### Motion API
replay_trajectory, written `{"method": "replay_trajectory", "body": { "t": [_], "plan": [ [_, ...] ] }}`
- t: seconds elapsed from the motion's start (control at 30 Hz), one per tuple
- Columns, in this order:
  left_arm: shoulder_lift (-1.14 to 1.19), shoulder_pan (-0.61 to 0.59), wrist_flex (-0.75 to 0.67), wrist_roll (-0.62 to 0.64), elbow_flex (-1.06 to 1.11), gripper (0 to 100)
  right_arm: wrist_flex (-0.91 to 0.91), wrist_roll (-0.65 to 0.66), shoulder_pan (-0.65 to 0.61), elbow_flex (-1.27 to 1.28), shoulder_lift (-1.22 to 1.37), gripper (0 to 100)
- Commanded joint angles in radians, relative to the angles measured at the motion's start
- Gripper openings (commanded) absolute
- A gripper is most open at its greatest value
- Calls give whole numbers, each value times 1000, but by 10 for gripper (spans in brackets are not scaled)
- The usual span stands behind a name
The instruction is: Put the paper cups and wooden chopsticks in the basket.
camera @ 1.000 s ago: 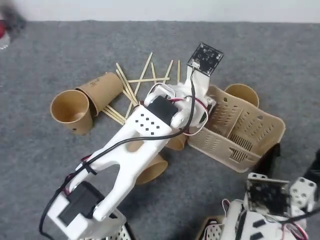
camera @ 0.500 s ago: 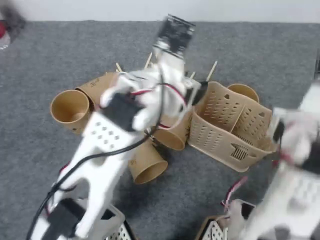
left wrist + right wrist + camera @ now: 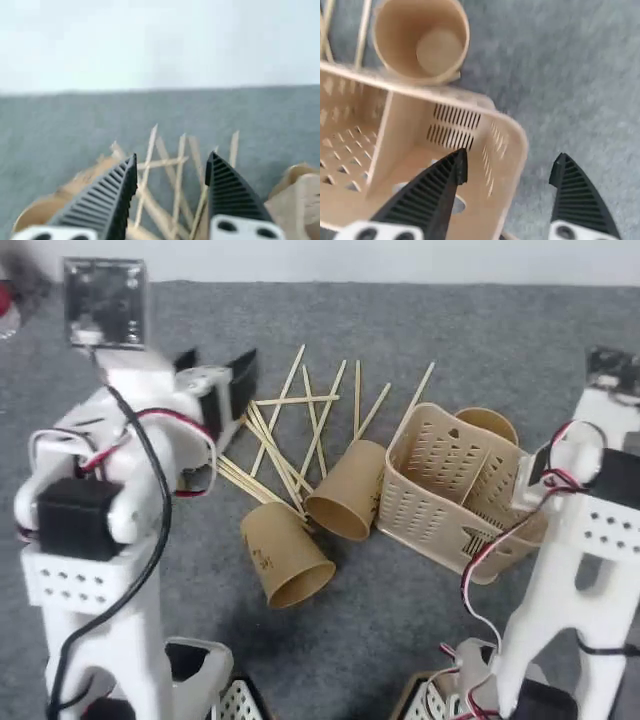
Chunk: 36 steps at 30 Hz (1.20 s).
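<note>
Wooden chopsticks [image 3: 280, 403] look light, stiff, slippery; I'd pinch them mid-length. My left end effector [image 3: 172, 162] and right end effector [image 3: 512, 156] gape, empty.

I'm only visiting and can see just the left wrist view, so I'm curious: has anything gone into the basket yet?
Observer: Not that I can see. The right wrist view looks down into the basket, and the part it shows is bare inside.
Operator: And what is the other arm doing?
Observer: The right gripper hangs open above a corner of the basket, one finger over the inside and the other outside the wall.
</note>
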Motion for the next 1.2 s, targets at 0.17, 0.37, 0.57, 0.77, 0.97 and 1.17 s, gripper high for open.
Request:
{"method": "replay_trajectory", "body": {
  "t": [0.17,0.37,0.57,0.77,0.97,1.17],
  "plan": [
    [-29,-204,44,-86,295,221,-74,74,1,146,-8,22],
    [-29,-384,-264,-80,676,221,-44,133,51,-6,-8,7],
    [-29,-417,-578,0,1017,221,22,135,162,-307,-8,7],
    [-29,-417,-697,9,1122,221,42,127,223,-519,-8,7],
    [-28,-417,-697,11,1132,220,15,132,289,-497,125,7],
    [-28,-417,-715,11,1147,220,-38,138,423,-500,278,7]
  ]
}}
